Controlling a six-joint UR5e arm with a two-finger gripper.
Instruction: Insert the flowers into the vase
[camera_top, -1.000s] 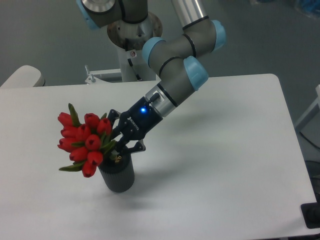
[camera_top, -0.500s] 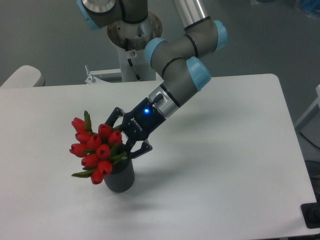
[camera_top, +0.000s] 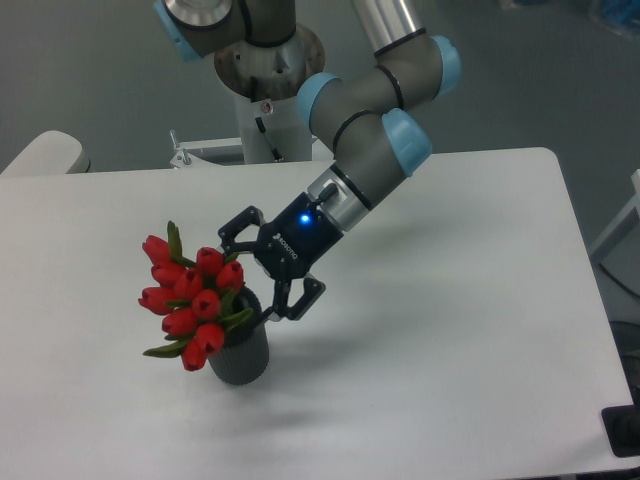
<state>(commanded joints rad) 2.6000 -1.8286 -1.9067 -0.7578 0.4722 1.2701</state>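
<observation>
The flowers (camera_top: 192, 297), a bunch of red tulip buds with green leaves, stand with their stems in the vase (camera_top: 240, 358) and lean out to the left over its rim. The vase is a small dark grey cylinder, upright on the white table (camera_top: 450, 330) left of the middle. My gripper (camera_top: 255, 274) sits just to the right of the bunch, above the vase's rim, tilted down to the left. Its jaws are spread wide and hold nothing. One finger (camera_top: 232, 226) reaches behind the buds, and the other finger (camera_top: 296, 302) hangs beside the vase's rim.
The arm's base pedestal (camera_top: 262, 95) stands at the table's back edge. A pale rounded object (camera_top: 45, 152) lies off the back left corner, and a black item (camera_top: 622, 432) sits past the front right corner.
The bunch moved right and sank into the vase. The gripper then opened, let go of the stems and drew back a little to the right.
</observation>
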